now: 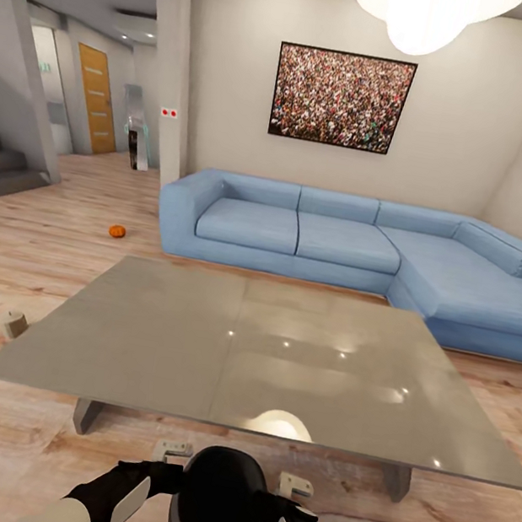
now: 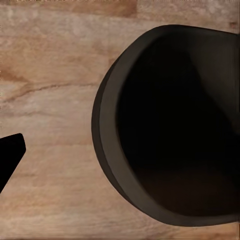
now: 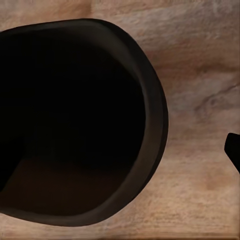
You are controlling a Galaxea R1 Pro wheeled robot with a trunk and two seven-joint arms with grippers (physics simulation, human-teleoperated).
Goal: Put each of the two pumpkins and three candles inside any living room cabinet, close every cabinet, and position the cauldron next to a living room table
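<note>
I hold the black cauldron (image 1: 218, 502) between both arms, seemingly pinched at its rim, just short of the glass coffee table (image 1: 195, 344); creeping forward risks bumping it.

I have both arms bent inward low in front, left gripper (image 1: 173, 451) and right gripper (image 1: 295, 485) facing each other.

My head view cuts the cauldron (image 1: 219, 502) at its lower edge; both wrist views crop its rim. I cannot tell whether either gripper's jaws are parted.
</note>
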